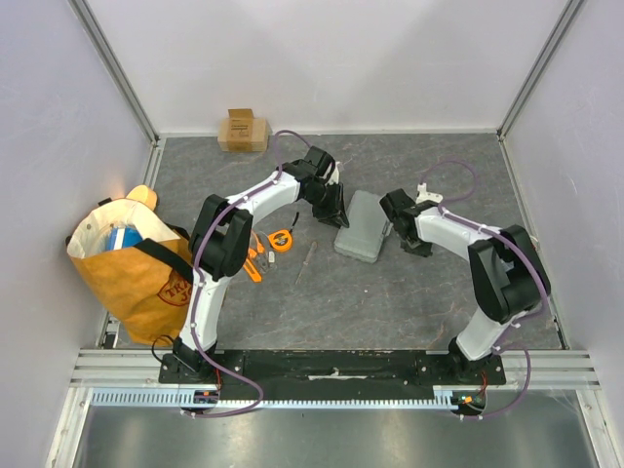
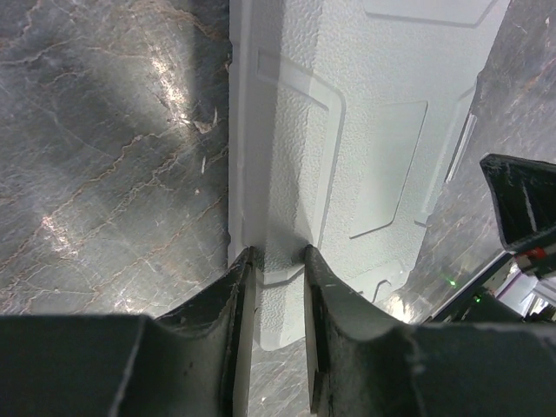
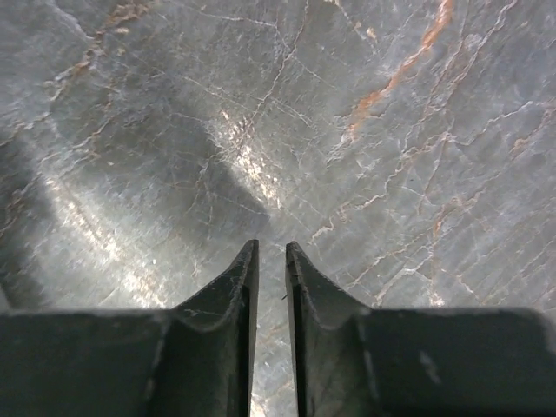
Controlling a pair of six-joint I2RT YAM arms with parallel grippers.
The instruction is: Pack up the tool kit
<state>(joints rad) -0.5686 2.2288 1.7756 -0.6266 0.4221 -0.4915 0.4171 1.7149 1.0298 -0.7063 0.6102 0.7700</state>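
– While both arms (image 1: 244, 210) reach out over the grey table (image 1: 322, 312), what is the biggest thing on it?
– The yellow-orange bag (image 1: 127, 268), well off to the left of the left gripper (image 2: 278, 256) and nearer the bases (image 1: 187, 366).
– And the tool kit's case (image 1: 363, 226)?
– It lies closed between the two grippers. The left gripper's fingers (image 2: 239, 287) stand narrowly apart at the case's edge near a corner, with nothing gripped between them.
– The right gripper (image 3: 272, 248)?
– Almost closed: only a thin slit between its fingers, nothing in it, bare table beneath. Seen from above it sits just beside the case's right side; whether it touches, I cannot tell.
– Smaller things?
– A brown cardboard box (image 1: 244, 129) far beyond the left gripper, by the back wall (image 1: 331, 58). Then, left of that gripper and nearer the bases: a tape measure (image 1: 281, 239), orange-handled pliers (image 1: 255, 261), and a slim tool (image 1: 305, 263) too small to name.
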